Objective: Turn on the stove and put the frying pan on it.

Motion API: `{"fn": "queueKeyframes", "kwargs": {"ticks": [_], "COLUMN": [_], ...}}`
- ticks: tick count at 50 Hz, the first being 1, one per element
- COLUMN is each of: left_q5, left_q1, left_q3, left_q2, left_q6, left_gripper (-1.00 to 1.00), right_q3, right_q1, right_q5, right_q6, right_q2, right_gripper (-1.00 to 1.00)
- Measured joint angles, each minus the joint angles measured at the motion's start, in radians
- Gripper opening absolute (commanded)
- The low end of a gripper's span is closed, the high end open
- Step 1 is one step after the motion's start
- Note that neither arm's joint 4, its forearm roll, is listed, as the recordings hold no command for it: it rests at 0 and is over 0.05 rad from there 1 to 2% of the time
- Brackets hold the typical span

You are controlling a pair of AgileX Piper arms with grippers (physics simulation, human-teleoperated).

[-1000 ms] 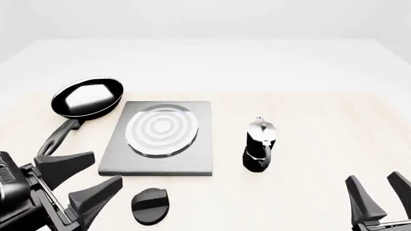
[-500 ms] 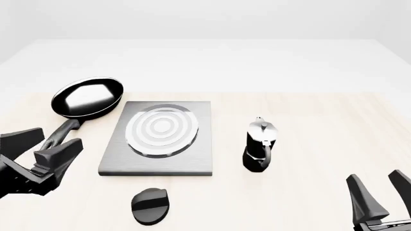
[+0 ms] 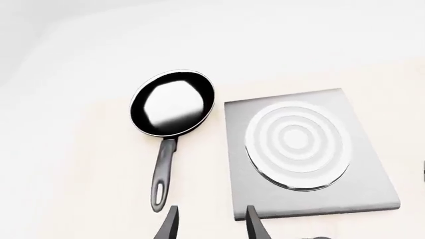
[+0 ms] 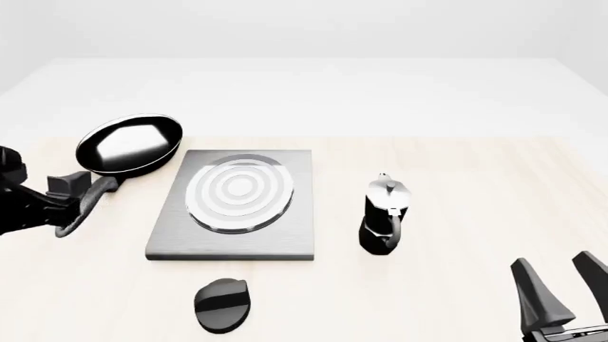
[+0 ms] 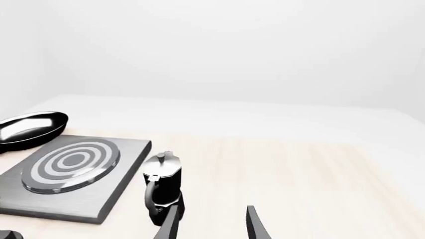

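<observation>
The frying pan (image 4: 129,144) lies at the back left of the table, its long handle (image 4: 95,194) running toward the front. My left gripper (image 4: 65,198) hovers over the handle's loop end, open; in the left wrist view the left gripper (image 3: 209,226) spreads just short of the pan (image 3: 173,103) handle's tip and beside it. The stove (image 4: 295,242) is a grey slab with silver rings, right of the pan. Its black knob (image 4: 221,305) lies apart, in front of the slab. My right gripper (image 4: 560,296) stands open at the front right, holding nothing.
A black-and-silver moka pot (image 4: 385,214) stands right of the stove (image 5: 113,189); in the right wrist view the moka pot (image 5: 162,184) is just ahead of the right gripper (image 5: 211,224). The left arm fills the table's left edge.
My left gripper has swung from the front-left corner near the knob, away from me and leftward, to the pan handle's end. The right gripper, pan, stove and knob have not moved.
</observation>
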Motion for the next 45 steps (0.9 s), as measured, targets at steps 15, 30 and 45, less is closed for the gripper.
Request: {"fn": "queueKeyframes", "kwargs": {"ticks": [15,30,45], "left_q5": [-0.109,-0.214,-0.296], "left_q1": [0.139,0.209,0.233], "left_q3": [-0.059,-0.115,-0.153], "left_q2": [0.212,0.412,0.567], "left_q6": [0.091,0.146,0.192], "left_gripper": [1.0,1.0,1.0], "right_q3": [-0.003,-0.003,-0.02], "right_q1": [0.003,0.006,0.0], "right_q5": [0.001,0.005,0.025], "right_q6": [0.001,-0.005,-0.022], "right_q2": [0.0,0.0,0.001], "right_gripper": [1.0,1.0,1.0]}}
